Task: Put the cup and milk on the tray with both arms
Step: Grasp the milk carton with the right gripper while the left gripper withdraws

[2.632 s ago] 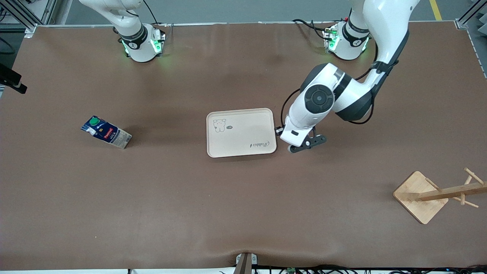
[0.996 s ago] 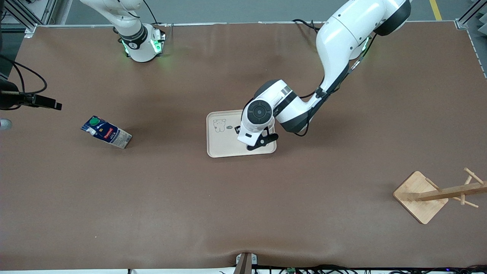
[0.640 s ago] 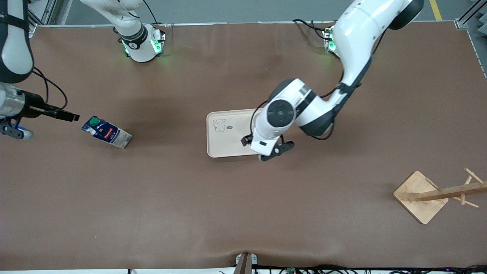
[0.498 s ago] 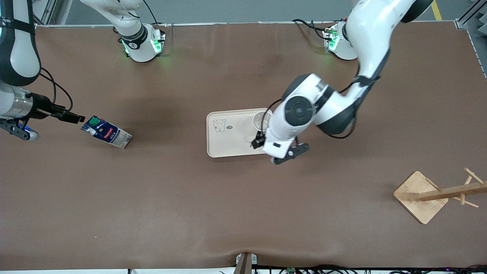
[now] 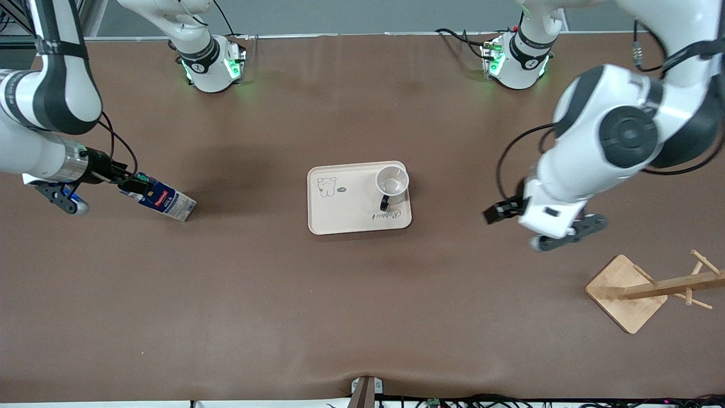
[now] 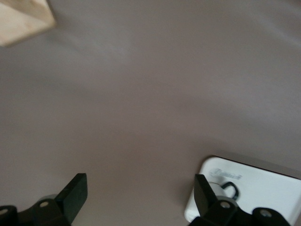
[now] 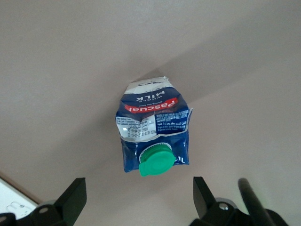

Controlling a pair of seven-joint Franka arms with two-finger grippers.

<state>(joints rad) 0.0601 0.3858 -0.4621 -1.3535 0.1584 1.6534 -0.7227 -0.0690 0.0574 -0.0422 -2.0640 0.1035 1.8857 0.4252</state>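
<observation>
The cup (image 5: 392,182) stands upright on the tray (image 5: 340,212), at its corner toward the left arm's end, with its black handle pointing toward the front camera. My left gripper (image 5: 501,213) is open and empty over bare table between the tray and the wooden rack base. In the left wrist view, the tray (image 6: 263,186) and the cup (image 6: 229,187) show beside one finger. The milk (image 5: 161,198) lies tilted on the table toward the right arm's end. My right gripper (image 5: 133,184) is open high above its cap end. The right wrist view shows the milk (image 7: 153,127) and green cap (image 7: 155,162) well below the open fingers (image 7: 75,195).
A wooden rack with a square base (image 5: 626,292) stands near the left arm's end, nearer the front camera than the tray; its corner shows in the left wrist view (image 6: 21,19). The two green-lit bases stand along the table's back edge.
The left gripper set the cup down on the tray, let go and swung away toward the left arm's end. The right arm came in and down toward the milk's cap end.
</observation>
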